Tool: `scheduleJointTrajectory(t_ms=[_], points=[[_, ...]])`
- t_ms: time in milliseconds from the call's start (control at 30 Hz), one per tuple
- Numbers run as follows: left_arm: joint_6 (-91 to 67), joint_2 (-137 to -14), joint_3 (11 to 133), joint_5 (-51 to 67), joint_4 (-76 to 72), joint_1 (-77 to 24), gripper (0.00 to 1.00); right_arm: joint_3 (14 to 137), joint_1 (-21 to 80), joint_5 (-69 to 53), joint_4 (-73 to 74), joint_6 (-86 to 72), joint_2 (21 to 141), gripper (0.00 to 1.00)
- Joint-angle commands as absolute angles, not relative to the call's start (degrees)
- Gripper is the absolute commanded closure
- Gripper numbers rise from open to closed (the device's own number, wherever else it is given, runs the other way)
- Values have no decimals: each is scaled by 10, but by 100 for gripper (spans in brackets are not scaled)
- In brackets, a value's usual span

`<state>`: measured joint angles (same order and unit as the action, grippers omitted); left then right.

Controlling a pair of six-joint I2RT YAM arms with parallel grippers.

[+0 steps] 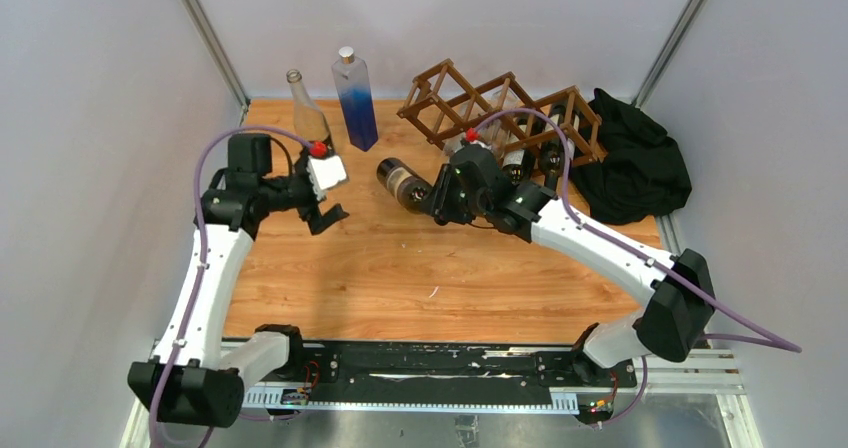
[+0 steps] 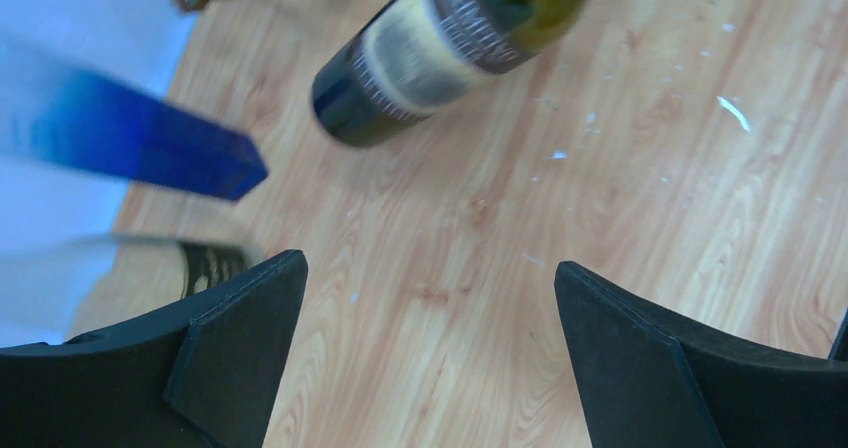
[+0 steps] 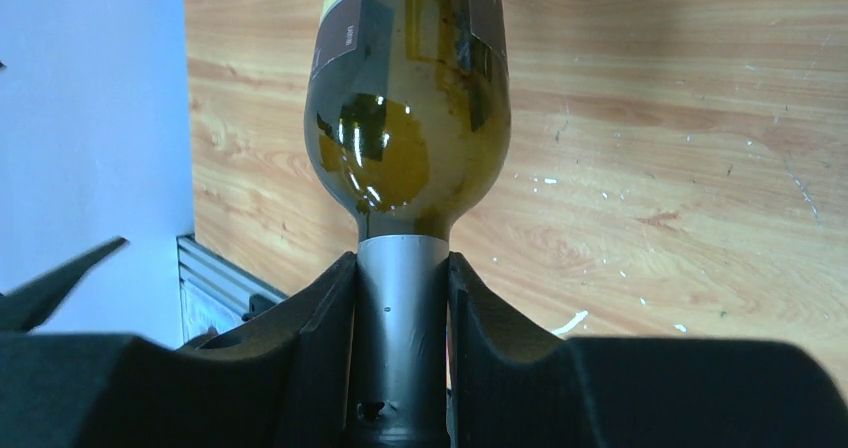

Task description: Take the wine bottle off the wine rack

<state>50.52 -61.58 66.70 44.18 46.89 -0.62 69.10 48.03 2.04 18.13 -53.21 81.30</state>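
Right wrist: right tool (image 3: 402, 298) clamped on the neck of the dark green glass wine bottle (image 3: 410, 118) | bottle apparently out of the brown wooden lattice wine rack (image 1: 470, 98), just beside it near the worktop's (image 1: 400, 278) far edge | left tool (image 2: 428, 268) apart, empty | left to do: set down

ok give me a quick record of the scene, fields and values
wine bottle: out of the rack, on its side, held by the neck
right end effector: shut on the bottle neck
left end effector: open, empty, over the table
wine rack: other bottles inside
standing: blue bottle, clear bottle
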Motion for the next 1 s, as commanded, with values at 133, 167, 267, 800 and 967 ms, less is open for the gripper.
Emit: scheduleJointTrajectory(t_ms=[133, 167, 267, 800, 967], points=[[609, -527, 596, 386, 426, -159, 0, 835, 488, -150, 260, -404, 847, 100], [602, -516, 581, 376, 400, -171, 0, 847, 489, -164, 273, -394, 852, 100], [590, -500, 545, 339, 333, -209, 0, 879, 500, -180, 318, -361, 861, 100], [579, -541, 519, 298, 304, -291, 0, 996, 559, -247, 420, -276, 900, 100], [556, -548, 535, 303, 306, -291, 38, 1003, 558, -216, 430, -264, 895, 93]])
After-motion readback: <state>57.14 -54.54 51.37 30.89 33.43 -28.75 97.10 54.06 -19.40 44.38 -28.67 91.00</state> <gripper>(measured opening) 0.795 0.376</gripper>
